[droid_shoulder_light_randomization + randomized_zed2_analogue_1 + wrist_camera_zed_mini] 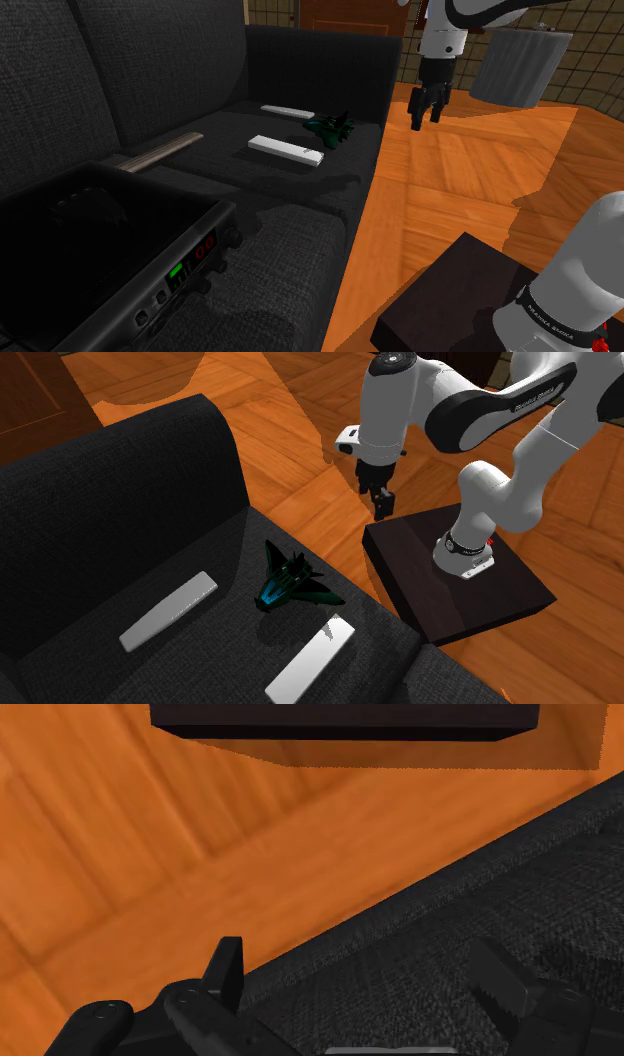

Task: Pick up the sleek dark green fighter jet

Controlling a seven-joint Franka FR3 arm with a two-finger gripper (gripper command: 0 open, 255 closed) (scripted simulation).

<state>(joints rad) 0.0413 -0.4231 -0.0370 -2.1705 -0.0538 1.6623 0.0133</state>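
We see our gripper [426, 118] released, its fingers [225, 969] spread and holding nothing, hanging above the wooden floor [450, 170] just off the front edge of the black sofa [300, 60]. The dark green jet [328, 127] lies on the sofa's seat toward that front edge, between two flat white bars [286, 150] [287, 112], well apart from the gripper.

Lettering on the arm [520, 407] is unreadable
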